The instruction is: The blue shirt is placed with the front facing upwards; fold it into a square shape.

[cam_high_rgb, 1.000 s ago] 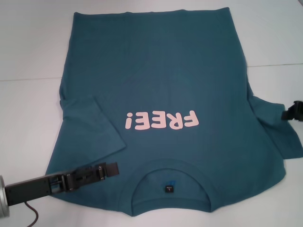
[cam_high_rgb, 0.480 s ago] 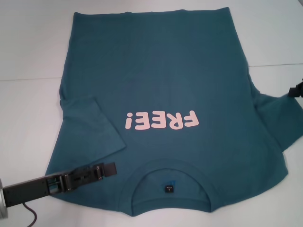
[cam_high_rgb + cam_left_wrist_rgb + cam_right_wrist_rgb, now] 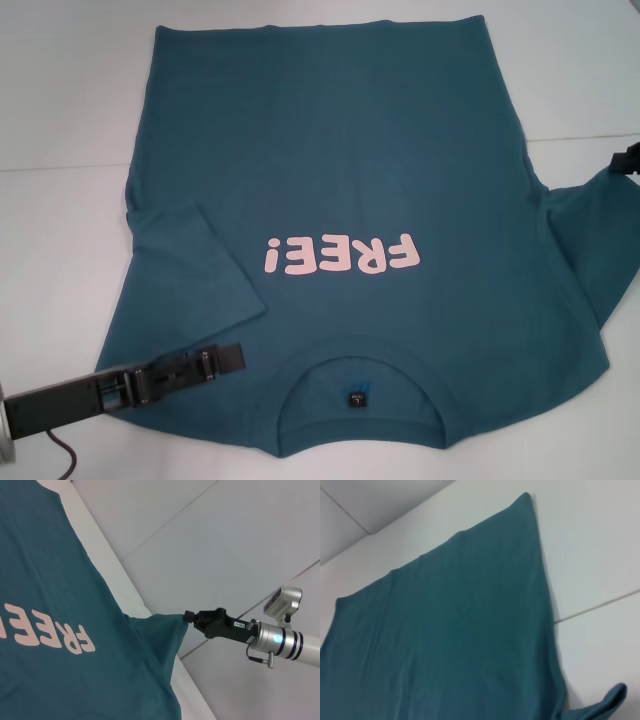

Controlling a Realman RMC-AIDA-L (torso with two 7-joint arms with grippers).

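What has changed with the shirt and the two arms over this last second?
The right gripper, shut on the right sleeve, has lifted it up and farther from the robot, so the sleeve now rises in a peak. The left gripper shifted only slightly near the collar. The rest of the blue shirt and the left sleeve stayed flat.

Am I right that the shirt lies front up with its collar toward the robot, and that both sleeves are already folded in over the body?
Not quite. Only the left sleeve is folded in over the blue shirt. The right sleeve is lifted out to the side, pinched by the right gripper, as the left wrist view shows. The front is up, with the collar toward the robot.
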